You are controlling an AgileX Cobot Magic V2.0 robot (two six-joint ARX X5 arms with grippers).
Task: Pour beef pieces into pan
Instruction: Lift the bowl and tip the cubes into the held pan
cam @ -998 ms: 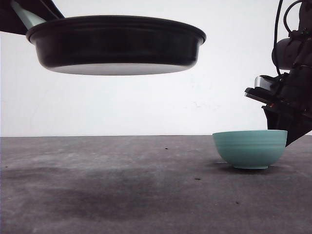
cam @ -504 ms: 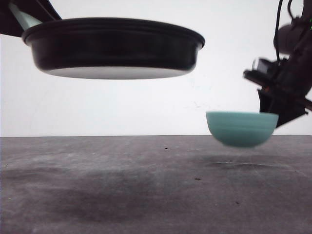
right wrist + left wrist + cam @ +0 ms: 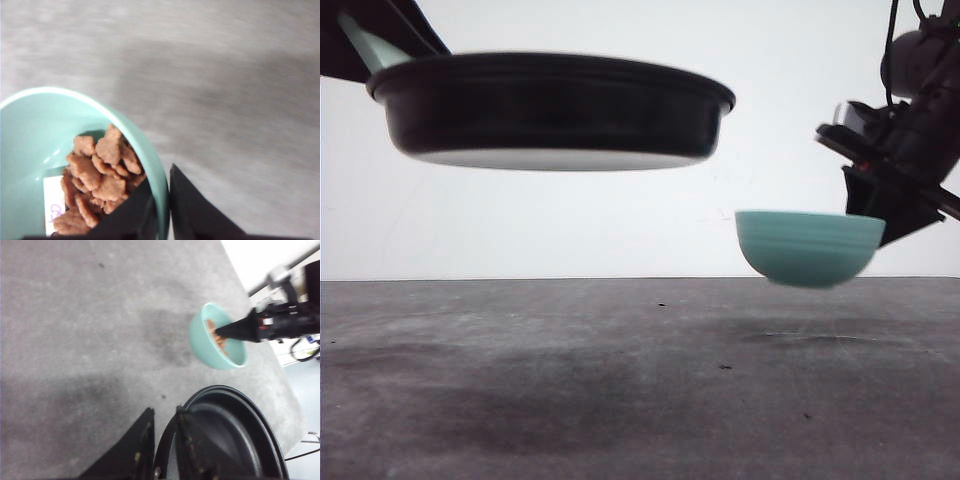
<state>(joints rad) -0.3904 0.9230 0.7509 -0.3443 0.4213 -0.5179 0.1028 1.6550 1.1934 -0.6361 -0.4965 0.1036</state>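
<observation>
The black pan (image 3: pixel 555 105) hangs high over the table's left side, its mint-green handle (image 3: pixel 368 42) running up into the left arm. My left gripper (image 3: pixel 164 415) is shut on the pan (image 3: pixel 235 440), one finger inside its rim and one outside. The pan's inside looks bare. My right gripper (image 3: pixel 161 185) is shut on the wall of a teal bowl (image 3: pixel 30 125), which is held level in the air, to the right of the pan and lower (image 3: pixel 808 248). The beef pieces (image 3: pixel 100 180) lie heaped in the bowl and also show in the left wrist view (image 3: pixel 217 335).
The grey table (image 3: pixel 620 380) lies under both raised vessels, with a few dark specks. A white wall stands behind it. A white label (image 3: pixel 52 202) lies in the bowl under the beef. The table's far right edge (image 3: pixel 280 375) drops off beside the bowl.
My right gripper has lifted the bowl off the table and carried it a little left. The pan has sunk slightly.
</observation>
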